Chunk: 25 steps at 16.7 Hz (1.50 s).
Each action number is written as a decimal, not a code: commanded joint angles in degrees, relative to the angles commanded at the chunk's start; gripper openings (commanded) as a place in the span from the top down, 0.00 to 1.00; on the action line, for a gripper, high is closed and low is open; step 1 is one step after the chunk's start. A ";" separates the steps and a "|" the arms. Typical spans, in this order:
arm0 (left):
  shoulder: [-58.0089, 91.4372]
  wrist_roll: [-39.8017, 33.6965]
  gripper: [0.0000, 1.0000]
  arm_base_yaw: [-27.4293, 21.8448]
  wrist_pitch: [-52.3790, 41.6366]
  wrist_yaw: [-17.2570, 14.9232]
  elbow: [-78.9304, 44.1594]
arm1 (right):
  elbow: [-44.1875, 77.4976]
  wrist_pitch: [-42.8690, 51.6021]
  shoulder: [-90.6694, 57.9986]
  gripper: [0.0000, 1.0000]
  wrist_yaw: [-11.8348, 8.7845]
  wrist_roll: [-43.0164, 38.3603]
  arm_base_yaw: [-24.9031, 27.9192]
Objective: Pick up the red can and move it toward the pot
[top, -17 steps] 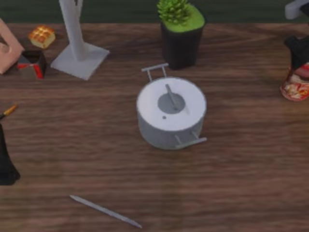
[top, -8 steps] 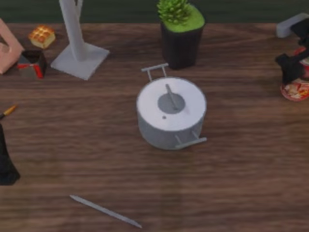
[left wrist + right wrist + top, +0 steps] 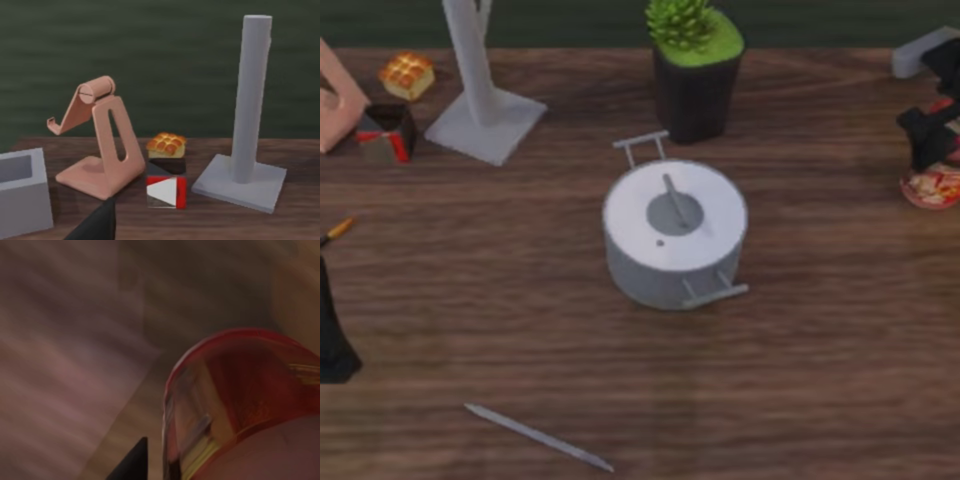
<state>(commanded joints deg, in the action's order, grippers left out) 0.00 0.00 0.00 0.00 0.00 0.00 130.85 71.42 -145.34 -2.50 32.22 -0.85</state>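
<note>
The red can (image 3: 932, 188) stands at the table's far right edge, its red wall and pictured label filling much of the right wrist view (image 3: 240, 390). My right gripper (image 3: 928, 140) sits directly over it, hiding its top. One dark finger (image 3: 135, 462) shows beside the can's wall with a thin strip of table between them, so the gripper is open around it. The pot (image 3: 675, 232), grey with a white lid and wire handles, stands at the table's middle, well left of the can. My left gripper (image 3: 332, 350) is parked at the left edge, open and holding nothing.
A black planter with a green plant (image 3: 696, 70) stands behind the pot. At the back left are a grey post on a square base (image 3: 480, 105), a red-and-black box (image 3: 388, 132), a bread roll (image 3: 406, 73) and a pink stand (image 3: 102, 145). A grey pen (image 3: 538, 437) lies near the front.
My right gripper has come down from the far right corner onto the red can, covering its top. The can, the pot and the left arm have stayed put.
</note>
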 joint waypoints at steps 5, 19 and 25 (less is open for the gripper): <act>0.00 0.00 0.00 0.00 0.00 0.00 0.00 | 0.00 0.00 0.00 0.75 0.00 0.00 0.00; 0.00 0.00 0.00 0.00 0.00 0.00 0.00 | -0.88 0.11 0.89 1.00 -0.02 -0.06 -0.15; 0.00 0.00 0.00 0.00 0.00 0.00 0.00 | -14.24 1.45 16.29 1.00 -0.15 -0.20 0.03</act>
<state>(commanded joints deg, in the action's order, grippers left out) 0.00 0.00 0.00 0.00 0.00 0.00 116.61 72.87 -129.05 -2.65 32.03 -0.81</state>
